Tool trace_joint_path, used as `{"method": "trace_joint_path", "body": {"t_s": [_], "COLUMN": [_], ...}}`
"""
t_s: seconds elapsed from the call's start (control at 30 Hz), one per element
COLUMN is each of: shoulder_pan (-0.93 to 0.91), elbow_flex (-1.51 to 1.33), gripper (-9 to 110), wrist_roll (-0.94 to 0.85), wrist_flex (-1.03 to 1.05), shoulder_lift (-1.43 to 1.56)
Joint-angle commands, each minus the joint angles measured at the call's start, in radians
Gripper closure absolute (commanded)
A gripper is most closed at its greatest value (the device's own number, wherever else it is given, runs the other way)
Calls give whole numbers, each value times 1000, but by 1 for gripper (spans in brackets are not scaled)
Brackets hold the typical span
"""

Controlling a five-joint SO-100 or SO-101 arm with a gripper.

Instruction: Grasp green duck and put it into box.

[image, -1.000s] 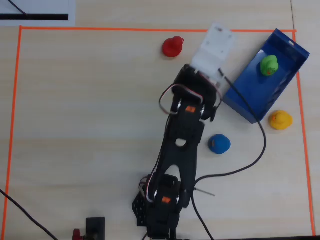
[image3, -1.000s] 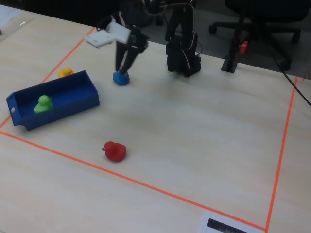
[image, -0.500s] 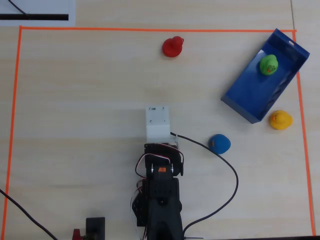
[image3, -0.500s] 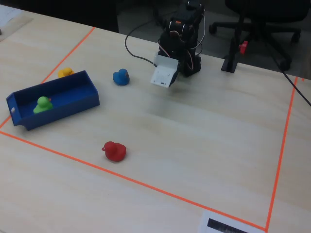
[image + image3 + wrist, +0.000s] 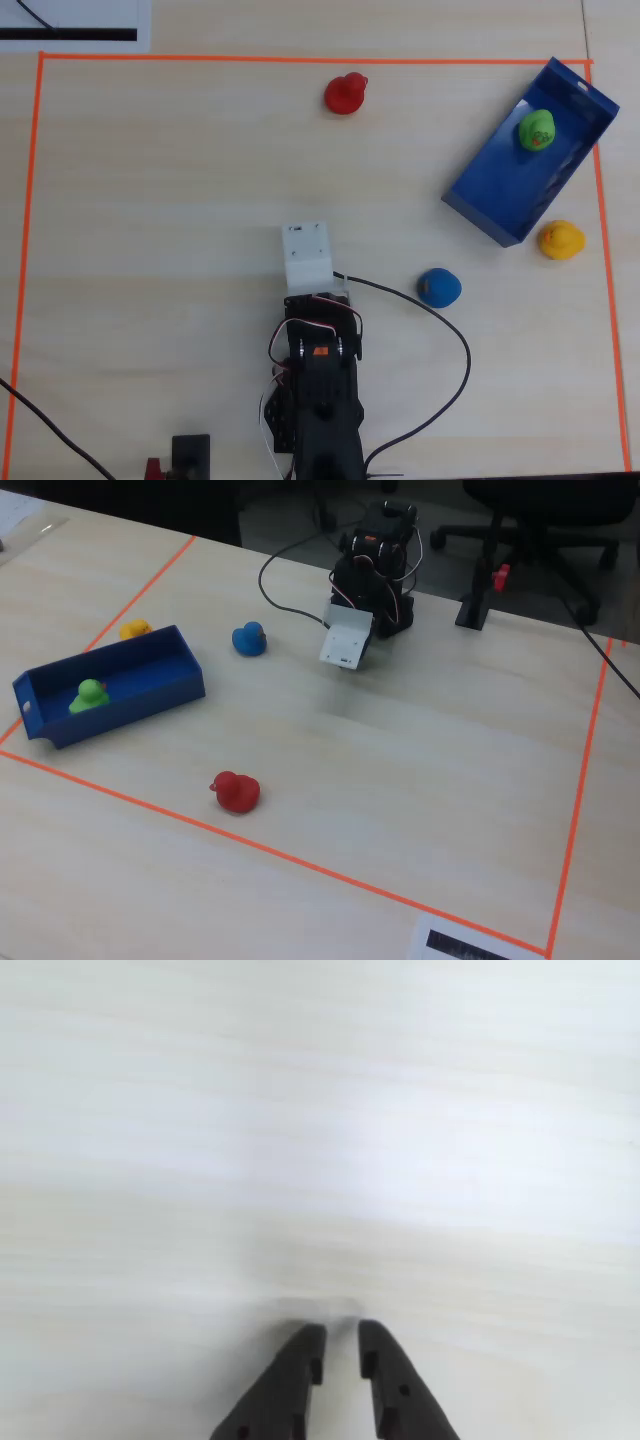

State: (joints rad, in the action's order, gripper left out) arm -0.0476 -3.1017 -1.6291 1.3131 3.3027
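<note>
The green duck (image 5: pixel 537 129) sits inside the dark-blue box (image 5: pixel 500 190) at the upper right of the overhead view; in the fixed view the duck (image 5: pixel 90 694) is in the left part of the box (image 5: pixel 140 675). My arm (image 5: pixel 320 370) is folded back near its base, far from the box, with a white wrist housing (image 5: pixel 305 255) at its front. In the wrist view my gripper (image 5: pixel 340 1335) hangs over bare table; its two dark fingers stand almost together with a thin gap and hold nothing.
A blue duck (image 5: pixel 438 287) lies between the arm and the box. A yellow duck (image 5: pixel 561 240) sits just outside the box's near end. A red duck (image 5: pixel 345 94) is near the far orange tape line (image 5: pixel 300 59). A black cable (image 5: pixel 462 350) loops beside the arm.
</note>
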Motion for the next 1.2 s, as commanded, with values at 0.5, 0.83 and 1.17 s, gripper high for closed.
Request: {"method": "trace_joint_path", "body": {"t_s": [0.5, 0.83, 1.17], "shoulder_pan": [9, 9, 9], "elbow_flex": [-9, -9, -9], "gripper": [93, 93, 93], "wrist_roll": [9, 9, 9], "wrist_flex": [32, 32, 32], "shoulder_lift": [8, 8, 8]}}
